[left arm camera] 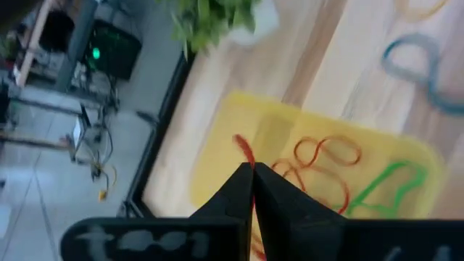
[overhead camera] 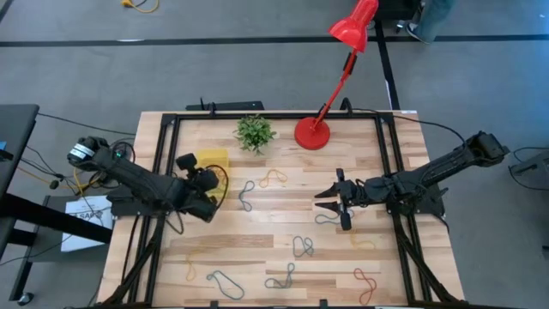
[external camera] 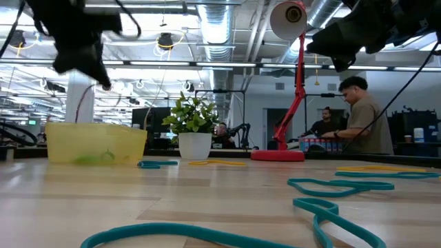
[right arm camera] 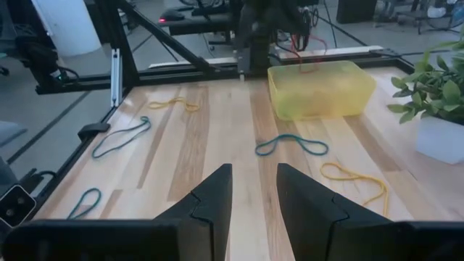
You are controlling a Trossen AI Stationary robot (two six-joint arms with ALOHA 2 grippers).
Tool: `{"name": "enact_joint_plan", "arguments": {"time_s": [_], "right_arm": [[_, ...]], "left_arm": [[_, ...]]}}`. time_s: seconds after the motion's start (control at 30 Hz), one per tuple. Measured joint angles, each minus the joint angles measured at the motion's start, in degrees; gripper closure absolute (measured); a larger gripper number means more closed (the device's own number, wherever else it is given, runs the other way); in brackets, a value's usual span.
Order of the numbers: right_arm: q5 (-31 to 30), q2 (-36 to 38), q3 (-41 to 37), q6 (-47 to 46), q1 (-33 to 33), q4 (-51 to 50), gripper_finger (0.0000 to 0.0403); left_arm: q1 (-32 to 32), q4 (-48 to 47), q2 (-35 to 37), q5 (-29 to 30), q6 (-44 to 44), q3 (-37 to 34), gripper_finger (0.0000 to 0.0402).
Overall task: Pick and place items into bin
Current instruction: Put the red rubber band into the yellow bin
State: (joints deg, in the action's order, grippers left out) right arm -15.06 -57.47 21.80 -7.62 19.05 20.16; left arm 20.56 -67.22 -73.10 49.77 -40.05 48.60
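Bin (overhead camera: pixel 214 159) left of plant (overhead camera: pixel 255 132); lamp (overhead camera: pixel 312 134) right; loops (overhead camera: pixel 302 246) in front.

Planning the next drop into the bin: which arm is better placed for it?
Left. The left gripper hangs over the yellow bin, jaws shut on a red band, so it likely only needs to release. The right gripper sits mid-table, jaws open and empty, far from the bin.
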Motion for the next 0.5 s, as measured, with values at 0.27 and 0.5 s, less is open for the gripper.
{"name": "enact_joint_plan", "arguments": {"time_s": [0.27,0.5], "right_arm": [[-0.01,0.02,0.0,0.02,-0.01,0.01,0.03],[-0.01,0.04,0.0,0.02,0.0,0.0,0.03]], "left_arm": [[-4.0,9.23,-0.15,-3.46,0.05,-7.56,0.0401],[-6.76,9.61,-0.13,-4.1,1.38,-8.46,0.0394]]}}
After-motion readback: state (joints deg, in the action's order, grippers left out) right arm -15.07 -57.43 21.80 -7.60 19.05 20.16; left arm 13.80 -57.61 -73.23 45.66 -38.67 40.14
